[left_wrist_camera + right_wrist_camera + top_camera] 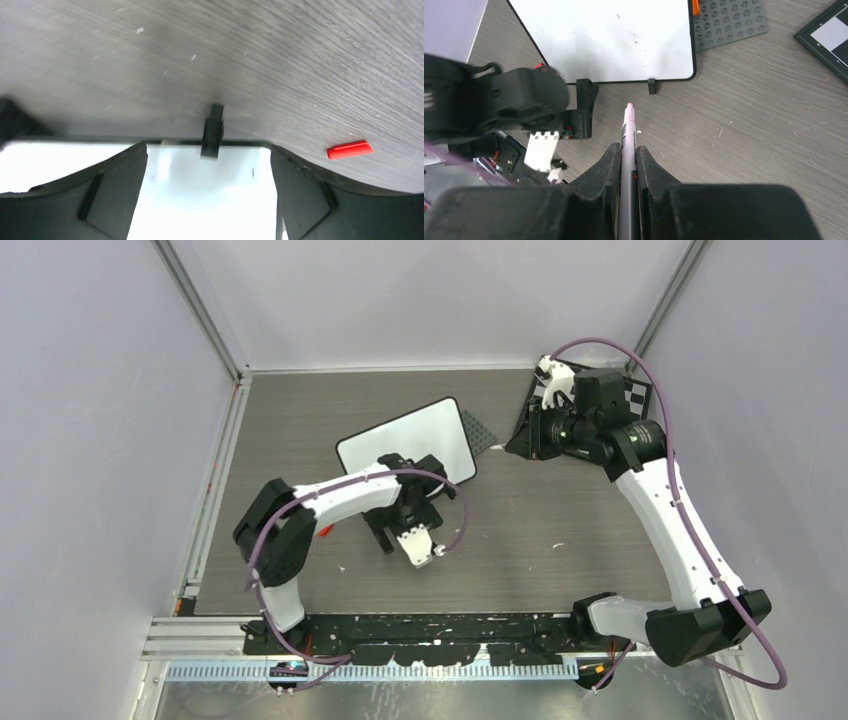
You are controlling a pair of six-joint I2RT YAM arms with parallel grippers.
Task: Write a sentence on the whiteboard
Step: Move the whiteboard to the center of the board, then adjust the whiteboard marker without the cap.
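Observation:
The whiteboard (405,440) lies tilted on the table, white with a thin black rim. Its face (614,35) bears only faint specks, and the sentence does not show on it. My left gripper (412,478) is open at the board's near edge. In the left wrist view its fingers (120,185) stand wide over the white face (210,195), either side of a black foot (212,132). My right gripper (624,150) is shut on a grey marker (628,125), whose tip points at the board's edge a short way off.
A red cap (350,149) lies on the table left of the left gripper. A grey studded plate (729,22) touches the board's right side. The chessboard (640,392) sits at the back right, under the right arm.

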